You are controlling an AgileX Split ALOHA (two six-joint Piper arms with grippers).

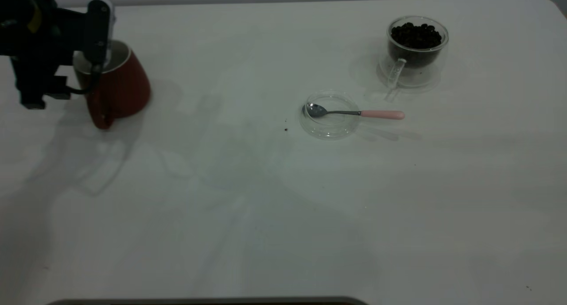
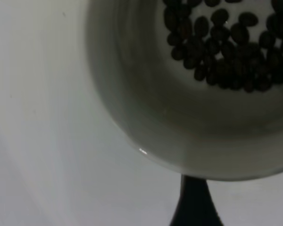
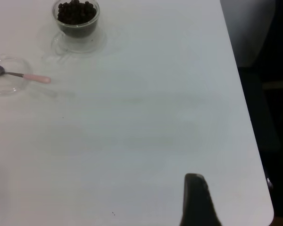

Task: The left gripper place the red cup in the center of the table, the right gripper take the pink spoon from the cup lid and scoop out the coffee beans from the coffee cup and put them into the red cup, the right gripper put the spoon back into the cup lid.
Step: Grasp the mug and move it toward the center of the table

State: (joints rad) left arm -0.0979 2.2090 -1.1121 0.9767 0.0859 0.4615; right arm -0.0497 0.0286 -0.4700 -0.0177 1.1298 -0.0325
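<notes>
White table [image 1: 248,198] holds tilted red cup [image 1: 119,86].

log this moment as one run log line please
left gripper: on red cup rim, cup tilted, far left | pink spoon: in cup lid | coffee cup: full | right gripper: off-table, idle

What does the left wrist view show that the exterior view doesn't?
Left wrist only: coffee beans already lying inside the red cup. Exterior only: the cup tilted at the table's left side under the left gripper, plus the pink spoon in the cup lid and the coffee cup. Both show the red cup and the table.
</notes>
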